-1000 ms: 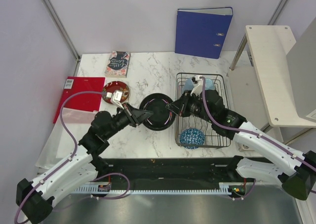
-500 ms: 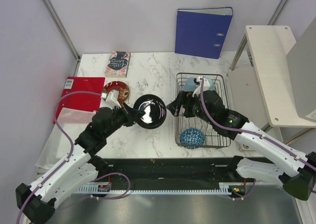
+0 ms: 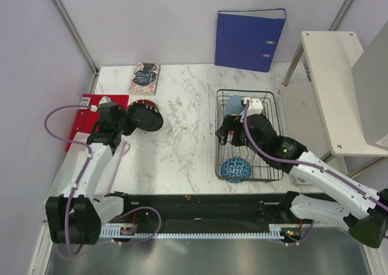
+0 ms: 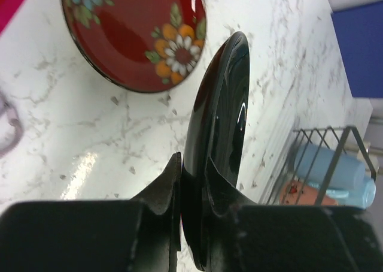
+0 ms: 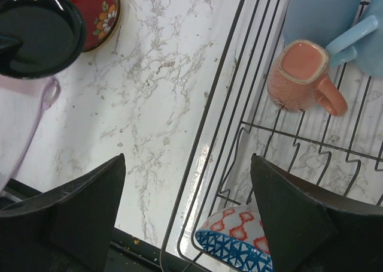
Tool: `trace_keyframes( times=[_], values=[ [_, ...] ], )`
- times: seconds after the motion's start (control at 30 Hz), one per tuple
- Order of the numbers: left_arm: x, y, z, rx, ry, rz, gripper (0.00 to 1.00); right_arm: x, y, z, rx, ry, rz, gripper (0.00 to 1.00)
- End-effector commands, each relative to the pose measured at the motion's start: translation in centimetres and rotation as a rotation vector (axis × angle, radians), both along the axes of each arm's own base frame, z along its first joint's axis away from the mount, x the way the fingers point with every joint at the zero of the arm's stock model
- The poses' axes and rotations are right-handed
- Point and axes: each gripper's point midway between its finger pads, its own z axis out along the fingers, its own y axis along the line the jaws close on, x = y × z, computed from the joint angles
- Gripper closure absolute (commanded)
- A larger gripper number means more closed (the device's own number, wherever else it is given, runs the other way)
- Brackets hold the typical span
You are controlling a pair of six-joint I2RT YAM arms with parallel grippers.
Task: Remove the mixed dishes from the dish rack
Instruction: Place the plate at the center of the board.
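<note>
At the left rear of the marble surface [image 3: 182,145], the left pincer [image 3: 133,119] is clamped narrow on the rim of the black shallow dish [image 3: 149,117]. From overhead the dish reads as a tilted oval overlapping the red flowered plate [image 3: 139,103]. The left wrist view adds what the overhead cannot. The left pincer [image 4: 192,182] holds the dish [image 4: 221,122] on edge, its long axis running up and away from the fingers. The plate [image 4: 137,32] lies flat beyond it. Whether dish and plate touch cannot be told.

The right pincer [image 3: 227,131] stands wide over the left rail of the dish rack [image 3: 217,151], holding nothing. Its wrist view shows the right pincer [image 5: 187,185] with one finger over marble and the other over the rack [image 5: 206,119]. It also shows the salmon-orange cup [image 5: 299,74], base toward the camera and handle to the lower right. The cup sits just beside the blue mugs [image 5: 323,11].

The rack's long axis runs near to far. The mugs [image 3: 235,103] sit at its far end, the blue net-patterned bowl [image 3: 235,169] at its near end. A broad stretch of marble separates dish and rack. A red folder [image 3: 77,126] lies under the left arm at the left edge, a book [image 3: 144,77] behind it. A blue binder [image 3: 250,39] stands at the back.
</note>
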Motion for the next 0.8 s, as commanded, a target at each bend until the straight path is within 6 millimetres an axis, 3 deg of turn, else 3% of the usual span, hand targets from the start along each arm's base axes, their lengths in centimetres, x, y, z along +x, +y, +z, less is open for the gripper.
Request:
trace_keyframes(
  times=[0.0,0.13,0.2,0.27,0.4,0.5,0.53,0.77],
  values=[
    [2.6,2.0,0.9,-0.033,-0.021,0.009,0.98,-0.5,-0.7,-0.1,-0.02,-0.024,0.017,0.09],
    [3.2,4.6,-1.8,-0.029,0.005,0.063,0.98,-0.5,-1.4,-0.3,-0.042,-0.042,0.004,0.09],
    [4.4,4.5,-2.4,-0.083,-0.016,0.036,0.98,-0.5,-1.5,-0.5,-0.048,-0.041,0.006,0.09],
    [5.4,4.7,-2.4,-0.132,-0.035,0.037,0.98,-0.5,-1.3,-0.7,-0.052,-0.035,0.014,0.09],
    [8.7,3.6,0.1,-0.201,-0.194,-0.038,0.98,-0.6,-0.9,-1.1,-0.049,-0.022,0.031,0.09],
    [10.3,3.2,-1.6,-0.235,-0.142,-0.063,0.98,-0.7,-1.0,-1.4,-0.051,-0.019,0.025,0.09],
    [10.6,3.4,-3.1,-0.243,-0.103,-0.059,0.98,-0.7,-1.1,-1.5,-0.053,-0.019,0.023,0.09],
    [10.7,4.2,-7.1,-0.204,0.01,-0.03,0.98,-0.8,-1.7,-1.5,-0.061,-0.028,0.006,0.09]
  ],
)
